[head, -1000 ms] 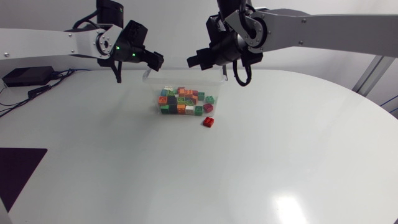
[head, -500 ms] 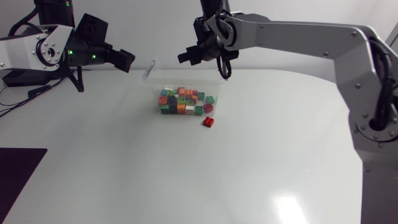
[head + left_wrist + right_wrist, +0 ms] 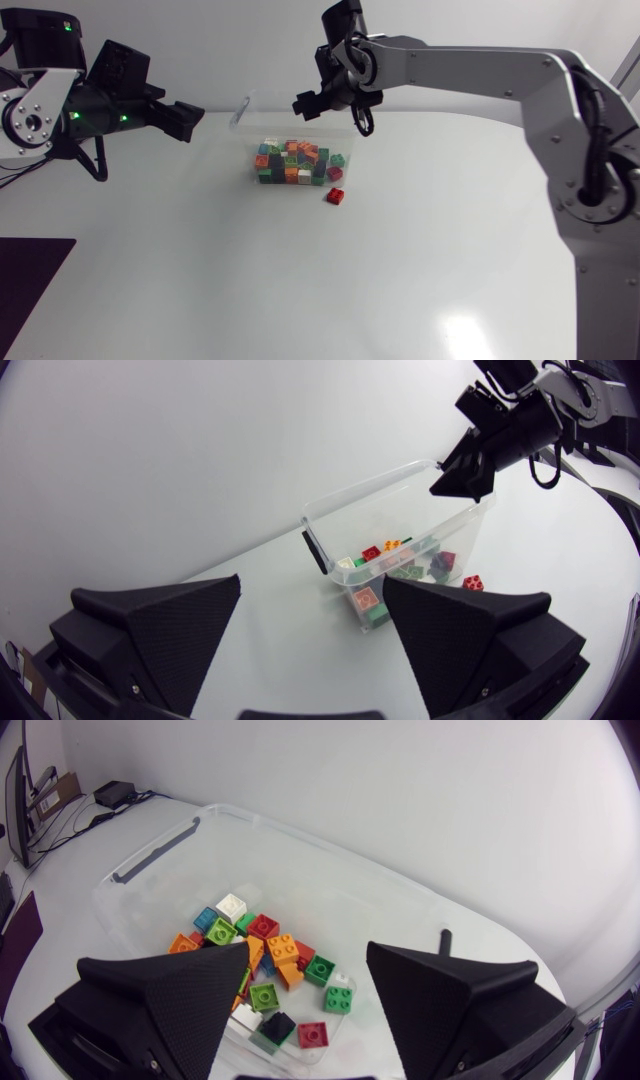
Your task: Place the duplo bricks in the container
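Observation:
A clear plastic container [image 3: 240,110] stands at the table's far middle, with several coloured duplo bricks [image 3: 293,162] heaped inside. One red brick [image 3: 336,196] lies on the table just outside its near right corner. My right gripper [image 3: 308,104] hangs above the container's far side, open, nothing between its fingers; under it the right wrist view shows the bricks [image 3: 270,955] and the container wall [image 3: 160,850]. My left gripper [image 3: 185,120] is open and empty, well to the left of the container [image 3: 370,485]. In that view the red brick [image 3: 472,582] lies beyond it.
A black cable and a dark box lie near the table's far left edge. A dark mat [image 3: 30,275] covers the near left corner. Bare white table spreads in front of and to the right of the container.
My left arm has drawn back to the left, away from the container. My right gripper has shifted slightly left above the container's far side. Some bricks in the heap lie differently; the container has not moved.

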Motion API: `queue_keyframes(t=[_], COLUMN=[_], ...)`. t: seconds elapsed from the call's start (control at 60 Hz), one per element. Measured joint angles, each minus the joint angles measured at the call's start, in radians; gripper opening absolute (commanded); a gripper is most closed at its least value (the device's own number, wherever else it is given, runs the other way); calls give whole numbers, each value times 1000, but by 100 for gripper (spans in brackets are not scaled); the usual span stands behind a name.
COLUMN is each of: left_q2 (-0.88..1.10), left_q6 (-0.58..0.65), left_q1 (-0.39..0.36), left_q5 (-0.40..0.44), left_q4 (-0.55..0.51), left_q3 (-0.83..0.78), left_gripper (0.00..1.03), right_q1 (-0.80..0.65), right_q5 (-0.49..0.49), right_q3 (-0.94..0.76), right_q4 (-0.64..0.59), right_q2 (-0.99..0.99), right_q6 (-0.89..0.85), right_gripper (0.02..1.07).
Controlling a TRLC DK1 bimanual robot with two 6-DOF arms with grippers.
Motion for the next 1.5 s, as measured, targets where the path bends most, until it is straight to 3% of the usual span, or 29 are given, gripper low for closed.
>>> queue_keyframes(t=[0.15, 0.383, 0.683, 1.1, 1.5], left_q2=[-29, -124, -253, -403, -454], left_q6=[-5, -38, -71, -107, -115], left_q1=[18, 58, 72, 72, 72], left_q5=[0, -4, -4, -4, -4], left_q4=[20, 138, 258, 381, 385], left_q3=[-70, -199, -362, -577, -630], left_gripper=[99, 99, 99, 99, 99], right_q1=[-27, -40, -39, -42, -96], right_q5=[3, -35, -133, -251, -306], right_q3=[-205, -517, -827, -849, -768], right_q4=[58, 171, 324, 450, 504], right_q2=[-166, -392, -429, -200, -51], right_q6=[0, -4, -69, -228, -316], right_gripper=[92, 92, 92, 92, 92])
